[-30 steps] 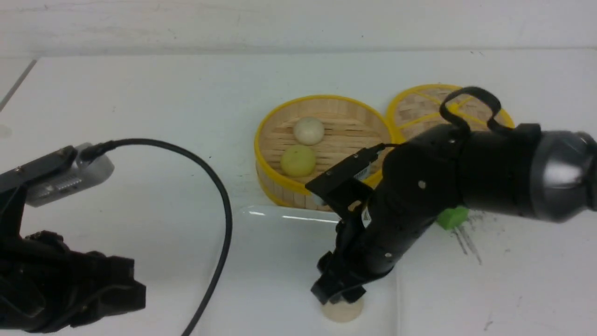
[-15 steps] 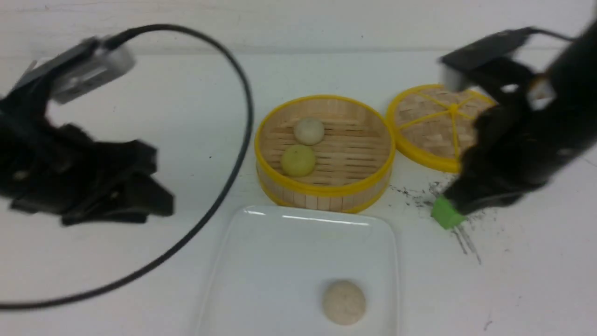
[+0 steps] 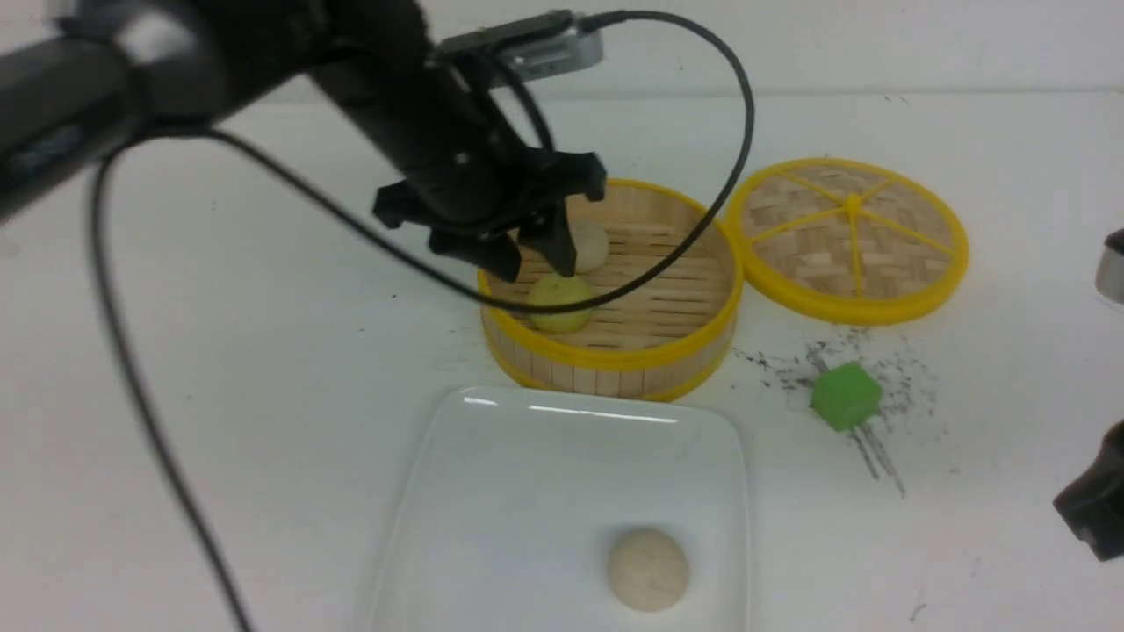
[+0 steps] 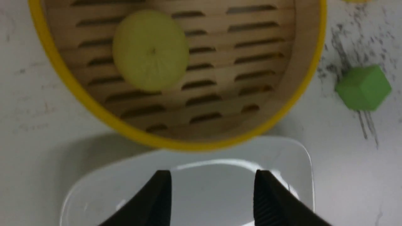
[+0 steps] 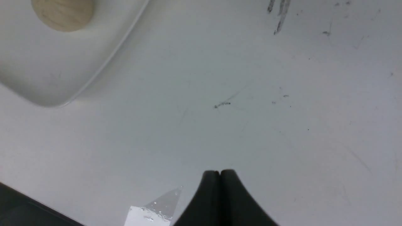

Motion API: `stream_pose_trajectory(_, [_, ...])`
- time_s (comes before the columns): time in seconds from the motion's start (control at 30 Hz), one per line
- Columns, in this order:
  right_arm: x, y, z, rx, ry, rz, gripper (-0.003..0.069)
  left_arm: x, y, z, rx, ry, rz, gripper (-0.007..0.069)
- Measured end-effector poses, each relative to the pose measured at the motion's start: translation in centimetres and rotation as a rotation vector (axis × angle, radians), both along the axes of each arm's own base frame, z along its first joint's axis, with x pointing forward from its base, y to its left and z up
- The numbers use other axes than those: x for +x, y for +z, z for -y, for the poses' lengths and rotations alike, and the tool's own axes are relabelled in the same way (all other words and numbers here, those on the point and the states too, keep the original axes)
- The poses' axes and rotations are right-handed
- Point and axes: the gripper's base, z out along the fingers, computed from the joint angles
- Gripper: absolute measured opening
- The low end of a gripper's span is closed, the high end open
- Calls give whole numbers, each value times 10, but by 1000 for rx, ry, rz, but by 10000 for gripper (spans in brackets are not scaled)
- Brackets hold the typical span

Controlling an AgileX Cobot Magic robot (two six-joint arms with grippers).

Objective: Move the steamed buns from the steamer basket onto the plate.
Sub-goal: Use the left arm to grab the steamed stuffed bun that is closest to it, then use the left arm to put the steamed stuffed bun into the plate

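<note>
The steamer basket [image 3: 645, 355] holds the pale yellow-green bun [image 3: 562, 307] and an off-white bun [image 3: 590, 246], partly hidden by my left gripper. My left gripper [image 3: 531, 254] is open and empty, hovering just above the yellow-green bun at the basket's left side. In the left wrist view the yellow-green bun [image 4: 150, 50] lies in the basket [image 4: 103, 114], beyond my open gripper [image 4: 213, 179]. The second off-white bun [image 3: 648, 569] lies on the white plate [image 3: 492, 491]; it also shows in the right wrist view [image 5: 62, 12]. My right gripper [image 5: 220, 172] is shut and empty over bare table; only its edge [image 3: 1093, 509] shows at the far right.
The flat woven lid [image 3: 847, 237] lies right of the basket. A green cube [image 3: 845, 397] sits on scuffed table in front of the lid; it also shows in the left wrist view [image 4: 362, 88]. The left arm's cable [image 3: 738, 132] loops over the basket.
My left arm has swung from the left side to above the basket. My right arm let go of the off-white bun on the plate and drew back to the far right edge.
</note>
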Motion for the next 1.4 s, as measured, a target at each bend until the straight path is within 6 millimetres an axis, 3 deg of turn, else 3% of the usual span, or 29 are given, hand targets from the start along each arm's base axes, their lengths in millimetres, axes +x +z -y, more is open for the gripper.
stream_pose_trajectory(0.2, [3,1,-1,13,-4,31,-8,38,-38,16,44,3,-42,377])
stream_pose_trajectory(0.5, [3,2,-3,36,-7,30,0,57,-70,22,74,9,-40,366])
stream_pose_trajectory(0.63, [3,2,-3,38,-8,32,1,61,-81,22,96,10,-36,232])
stream_pose_trajectory(0.7, [3,2,-3,39,-8,31,3,61,-82,22,97,10,-36,162])
stream_pose_trajectory(0.73, [3,2,-3,41,-8,30,4,61,-81,22,97,10,-34,82])
stream_pose_trajectory(0.8, [3,2,-3,41,-8,31,5,60,-77,22,97,9,-30,29])
stream_pose_trajectory(0.93, [3,2,-3,45,-8,29,8,52,-55,17,111,-2,-24,19])
stream_pose_trajectory(1.0, [3,2,-3,45,-8,29,10,35,-10,6,130,-11,20,20])
stream_pose_trajectory(1.03, [3,2,-3,45,-8,29,10,33,-6,4,138,-13,22,20])
stream_pose_trajectory(1.07, [3,2,-3,46,-8,28,12,18,31,-6,148,-10,83,20])
stream_pose_trajectory(1.23, [3,2,-4,51,-9,27,12,-31,119,-38,148,24,287,20])
stream_pose_trajectory(1.33, [3,2,-4,52,-9,29,12,-58,135,-51,130,45,301,20])
stream_pose_trajectory(1.4, [3,2,-4,52,-9,30,12,-71,128,-55,123,40,253,21])
